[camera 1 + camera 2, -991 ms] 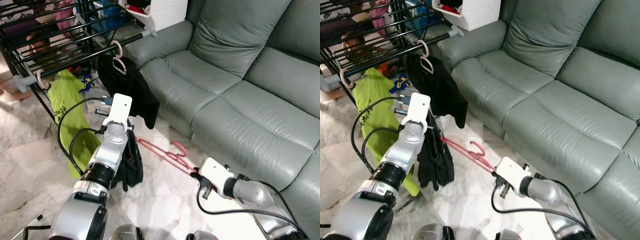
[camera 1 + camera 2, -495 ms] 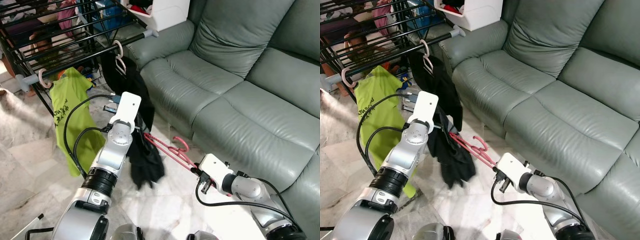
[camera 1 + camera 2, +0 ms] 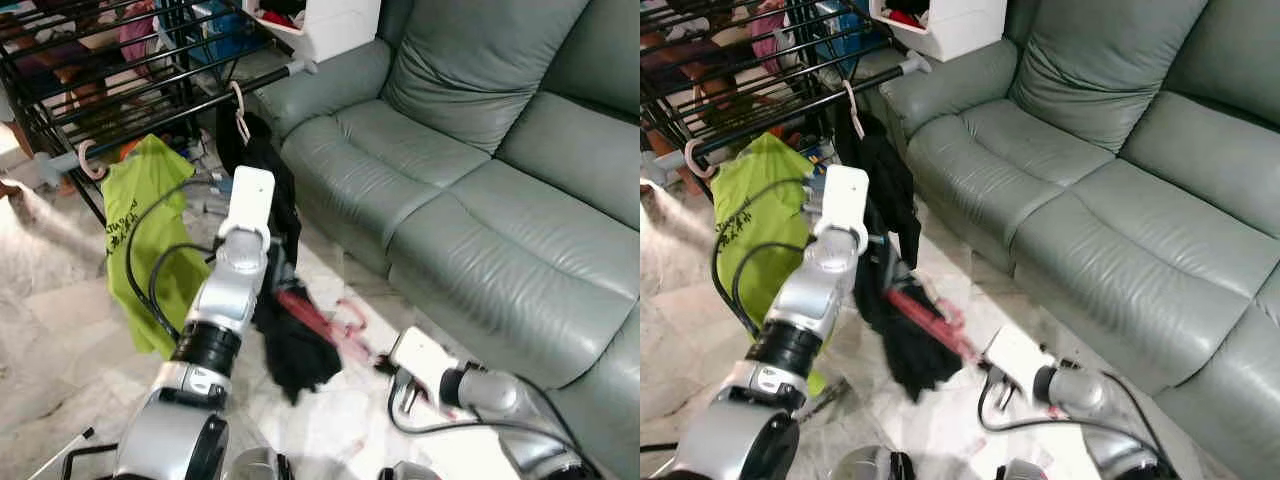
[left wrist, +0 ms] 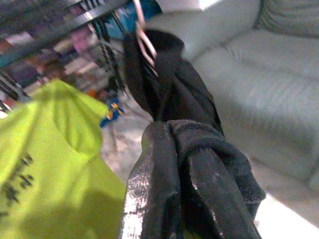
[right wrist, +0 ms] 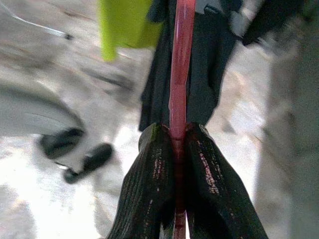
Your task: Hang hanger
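Well, we had the pink hanger low in the middle of the frame, carrying a dark garment that sagged toward the marble floor. Our right gripper had its jaws clamped tight on the hanger's thin pink bar. Our left gripper had its jaws closed on a fold of that dark cloth, up near the black rail of the drying rack at the upper left. On that rail a green shirt and another black garment already hung.

We judged the risk plain: two arms pulling one load could drag the cloth off the hanger. The bar was slim and might twist in the right jaws. The hook could also snag the neighbouring black garment instead of catching the rail.
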You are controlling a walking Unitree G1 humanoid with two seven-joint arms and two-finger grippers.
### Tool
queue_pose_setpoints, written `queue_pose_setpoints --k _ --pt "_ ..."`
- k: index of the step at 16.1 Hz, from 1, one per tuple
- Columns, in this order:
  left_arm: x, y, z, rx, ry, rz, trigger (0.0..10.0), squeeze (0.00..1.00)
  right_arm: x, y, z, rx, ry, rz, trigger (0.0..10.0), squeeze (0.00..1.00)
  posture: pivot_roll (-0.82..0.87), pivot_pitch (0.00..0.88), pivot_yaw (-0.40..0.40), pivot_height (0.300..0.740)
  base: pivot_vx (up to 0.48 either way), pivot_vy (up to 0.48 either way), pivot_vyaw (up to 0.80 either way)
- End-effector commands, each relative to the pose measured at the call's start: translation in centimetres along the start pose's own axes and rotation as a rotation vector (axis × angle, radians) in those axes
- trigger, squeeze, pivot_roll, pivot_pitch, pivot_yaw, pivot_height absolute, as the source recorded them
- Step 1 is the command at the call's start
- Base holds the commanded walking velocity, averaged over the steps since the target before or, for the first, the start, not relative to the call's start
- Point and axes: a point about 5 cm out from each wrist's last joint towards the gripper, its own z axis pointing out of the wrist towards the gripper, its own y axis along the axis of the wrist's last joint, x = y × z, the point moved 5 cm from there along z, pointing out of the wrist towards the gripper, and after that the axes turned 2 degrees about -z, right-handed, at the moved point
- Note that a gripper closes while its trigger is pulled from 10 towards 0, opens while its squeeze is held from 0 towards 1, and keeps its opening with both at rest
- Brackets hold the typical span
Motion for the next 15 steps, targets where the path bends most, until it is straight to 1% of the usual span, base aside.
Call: queue_pose_setpoints --k 1,2,4,7,9,11,13,15 --pt "0.9 2.1 0.4 -0.081 0.046 0.019 10.0 0.00 1.2 2.0 0.3 -0.061 0.070 -0.023 10.0 0.00 -0.01 0.000 0.103 0.740 0.000 0.000 0.00" --pt "1.3 2.0 0.4 -0.080 0.083 0.041 10.0 0.00 1.2 2.5 0.4 -0.074 0.070 -0.032 10.0 0.00 -0.01 0.000 0.106 0.740 0.000 0.000 0.00" --pt "1.4 2.0 0.4 -0.069 0.090 0.036 10.0 0.00 1.1 2.9 0.6 -0.084 0.069 -0.034 10.0 0.00 -0.01 0.000 0.106 0.740 0.000 0.000 0.00" --pt "1.5 1.8 0.4 -0.072 0.103 0.049 10.0 0.00 1.6 3.9 0.7 -0.106 0.093 -0.037 10.0 0.00 0.00 0.000 0.105 0.740 0.000 0.000 0.00" --pt "1.6 1.8 0.4 -0.072 0.104 0.052 10.0 0.00 -0.7 3.4 1.0 -0.069 -0.039 -0.075 10.0 0.00 0.00 0.000 0.102 0.740 0.000 0.000 0.00" --pt "1.6 1.7 0.2 -0.071 0.097 0.056 10.0 0.00 -3.4 2.6 0.6 -0.037 -0.183 -0.061 10.0 0.00 0.00 0.000 0.102 0.740 0.000 0.000 0.00" --pt "1.4 1.6 0.1 -0.068 0.086 0.058 10.0 0.00 -4.1 2.5 0.4 -0.040 -0.221 -0.038 10.0 0.00 0.00 0.000 0.102 0.740 0.000 0.000 0.00" --pt "1.3 1.5 0.1 -0.066 0.082 0.060 10.0 0.00 -4.8 2.5 0.3 -0.040 -0.257 -0.040 10.0 0.00 -0.01 0.000 0.100 0.740 0.000 0.000 0.00"
